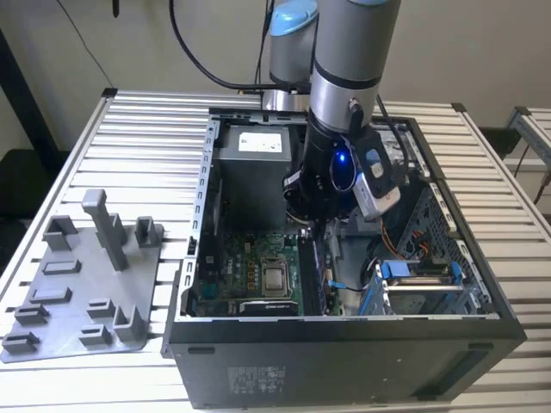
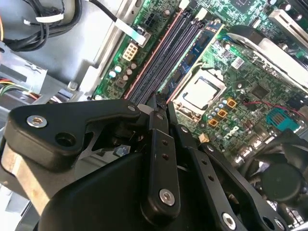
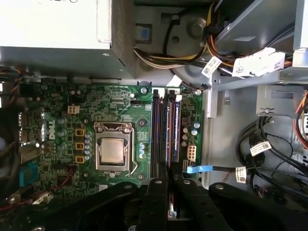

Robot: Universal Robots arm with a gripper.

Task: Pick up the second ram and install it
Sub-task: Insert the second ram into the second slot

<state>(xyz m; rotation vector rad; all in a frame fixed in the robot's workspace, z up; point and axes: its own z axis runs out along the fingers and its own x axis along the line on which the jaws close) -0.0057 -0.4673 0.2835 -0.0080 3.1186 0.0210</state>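
Gripper (image 2: 160, 102) is down inside the case (image 1: 344, 348), tips drawn together with nothing I can make out between them, sitting at the near end of the slot bank (image 3: 161, 134). The second ram (image 3: 176, 130), as I read it, is the dark blue strip standing on edge in the outermost slot, on the side away from the CPU socket (image 3: 112, 151). Can't tell if the tips touch it or if it's fully seated. Risks: load on one end alone cocks the strip in the slot and a latch fails to close. A small sideways offset puts the tips on the empty neighbour slot or the motherboard (image 3: 57, 110). The blue-tabbed cable (image 3: 198, 169) lies just beside the tips and could snag. First wrist view looks straight down the slots: good for line-up, poor for height. Second wrist view is oblique and shows the tips meeting. Exterior view adds the arm (image 1: 349, 52) between the case walls and the grey fixture tray (image 1: 82, 288) outside, on the exterior view's left.
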